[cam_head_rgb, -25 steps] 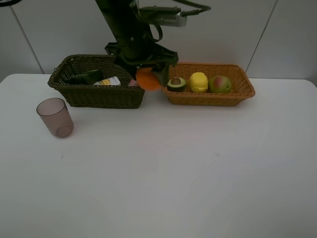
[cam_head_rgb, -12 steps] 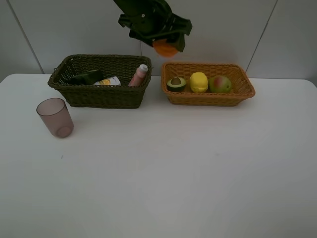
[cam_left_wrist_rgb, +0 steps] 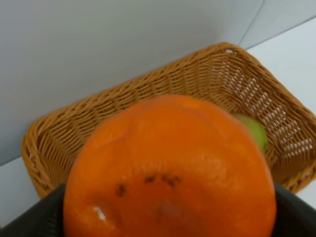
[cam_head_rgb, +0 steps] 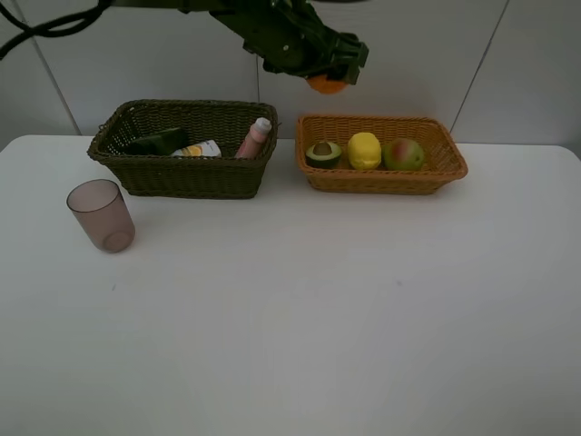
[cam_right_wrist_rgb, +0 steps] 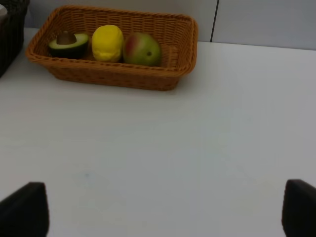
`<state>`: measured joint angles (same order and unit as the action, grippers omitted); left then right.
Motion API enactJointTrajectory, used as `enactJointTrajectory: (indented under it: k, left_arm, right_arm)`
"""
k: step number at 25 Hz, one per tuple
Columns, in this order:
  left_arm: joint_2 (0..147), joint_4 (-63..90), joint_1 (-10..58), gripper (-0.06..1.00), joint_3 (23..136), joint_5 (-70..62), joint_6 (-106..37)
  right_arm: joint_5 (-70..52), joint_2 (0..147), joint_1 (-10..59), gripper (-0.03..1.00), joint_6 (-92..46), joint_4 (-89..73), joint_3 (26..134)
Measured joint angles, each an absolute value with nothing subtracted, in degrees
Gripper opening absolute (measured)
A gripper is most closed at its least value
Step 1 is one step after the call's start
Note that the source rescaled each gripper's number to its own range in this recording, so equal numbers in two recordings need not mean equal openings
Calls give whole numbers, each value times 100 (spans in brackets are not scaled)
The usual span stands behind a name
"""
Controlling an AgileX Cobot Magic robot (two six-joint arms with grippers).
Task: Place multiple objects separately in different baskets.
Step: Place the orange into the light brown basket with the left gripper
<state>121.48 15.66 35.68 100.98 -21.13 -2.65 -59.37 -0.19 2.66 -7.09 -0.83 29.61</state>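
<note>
My left gripper is shut on the orange and holds it high above the back left end of the light orange-tan basket. In the left wrist view the orange fills the frame over that basket. The basket holds the halved avocado, the yellow lemon and the green-red pear. The dark basket holds the pink bottle, the white bottle and the black bottle. The mauve cup stands on the table at the left. My right gripper is open and empty over the table.
The white table stretches in front of both baskets. A white wall stands close behind them. The right wrist view shows the light basket with its fruit and a corner of the dark basket.
My left gripper has lifted the orange from between the two baskets and carried it up and to the right, over the light basket's back left end. The pink bottle is now uncovered.
</note>
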Motion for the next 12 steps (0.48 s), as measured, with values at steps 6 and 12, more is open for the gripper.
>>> enactJointTrajectory:
  k: [6, 12]
  left_arm:
    - [12622, 1588, 3748, 94, 10098, -1459, -633]
    - [13009, 1595, 3781, 94, 10098, -987, -717]
  right_arm:
    - [-5937, -19, 266, 100, -709, -88, 2961]
    - [-5937, -19, 266, 100, -709, -88, 2961]
